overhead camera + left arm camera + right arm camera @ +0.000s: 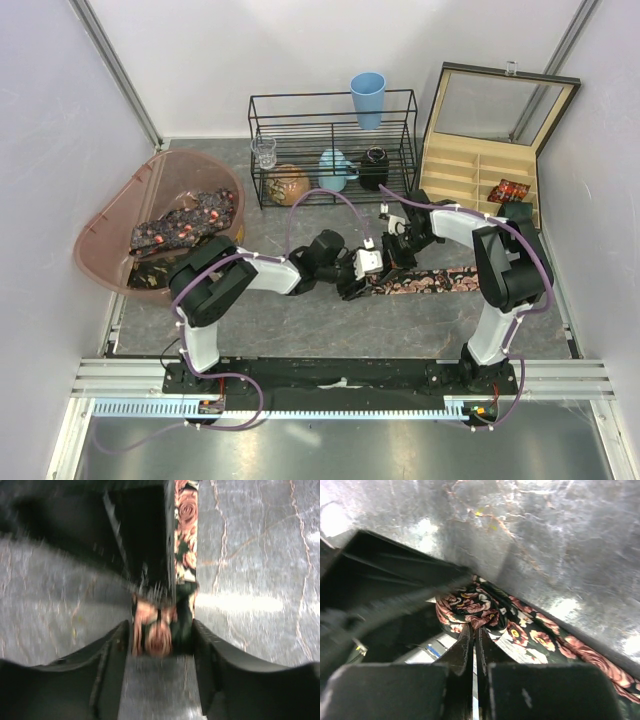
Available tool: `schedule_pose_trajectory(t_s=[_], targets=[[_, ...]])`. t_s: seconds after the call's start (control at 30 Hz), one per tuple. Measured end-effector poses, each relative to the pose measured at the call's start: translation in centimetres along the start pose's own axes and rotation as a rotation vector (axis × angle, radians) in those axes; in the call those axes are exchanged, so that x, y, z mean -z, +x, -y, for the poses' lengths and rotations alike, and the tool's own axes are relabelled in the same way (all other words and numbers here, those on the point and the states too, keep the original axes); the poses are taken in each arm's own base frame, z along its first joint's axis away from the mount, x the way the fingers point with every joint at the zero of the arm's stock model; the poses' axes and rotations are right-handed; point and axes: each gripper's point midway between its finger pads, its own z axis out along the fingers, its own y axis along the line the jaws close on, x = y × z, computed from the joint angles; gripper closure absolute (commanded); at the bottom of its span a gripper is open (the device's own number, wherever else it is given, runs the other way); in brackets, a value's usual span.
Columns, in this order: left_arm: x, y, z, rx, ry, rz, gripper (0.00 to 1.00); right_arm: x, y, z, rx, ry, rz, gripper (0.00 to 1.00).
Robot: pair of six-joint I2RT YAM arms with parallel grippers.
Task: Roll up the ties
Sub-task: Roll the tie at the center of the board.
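Where the patterned tie [440, 281] lies flat across the table [300, 330] centre, its left end is rolled into a coil [160, 642]. Left gripper [159, 625]: jaws open, straddling the coil. Right gripper [472, 630]: fingers pressed together, apparently pinching the coil's fabric. More ties [185, 225] lie in the pink tub [108, 232] at far left.

No legible text, no labels, no numbers (wrist views blurred)
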Motion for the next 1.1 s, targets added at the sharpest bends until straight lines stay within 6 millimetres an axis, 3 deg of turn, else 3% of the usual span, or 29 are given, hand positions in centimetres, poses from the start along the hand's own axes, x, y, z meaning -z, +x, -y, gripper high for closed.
schedule_pose_trajectory(t_s=[0.07, 0.2, 0.4, 0.5, 0.73, 1.1], targets=[[0.7, 0.5, 0.0, 0.02, -0.005, 0.003, 0.28, 0.0, 0.0, 0.2, 0.001, 0.015, 0.003, 1.0], [2.0, 1.1, 0.2, 0.059, -0.009, 0.04, 0.24, 0.2, -0.1, 0.7, 0.005, 0.05, 0.013, 1.0], [2.5, -0.3, 0.2, 0.096, -0.003, 0.149, 0.24, 0.6, -0.3, 1.7, 0.01, 0.116, 0.03, 1.0], [2.0, -1.3, 0.1, 0.096, 0.007, 0.213, 0.24, 0.8, -0.4, 2.3, 0.01, 0.157, 0.037, 1.0], [-0.2, -0.9, -0.4, 0.137, 0.033, 0.247, 0.24, 1.1, -0.3, 3.8, 0.01, 0.235, 0.045, 1.0], [-2.0, -3.8, -0.8, 0.189, 0.064, 0.315, 0.23, 1.2, -0.3, 4.0, 0.012, 0.249, 0.049, 1.0]])
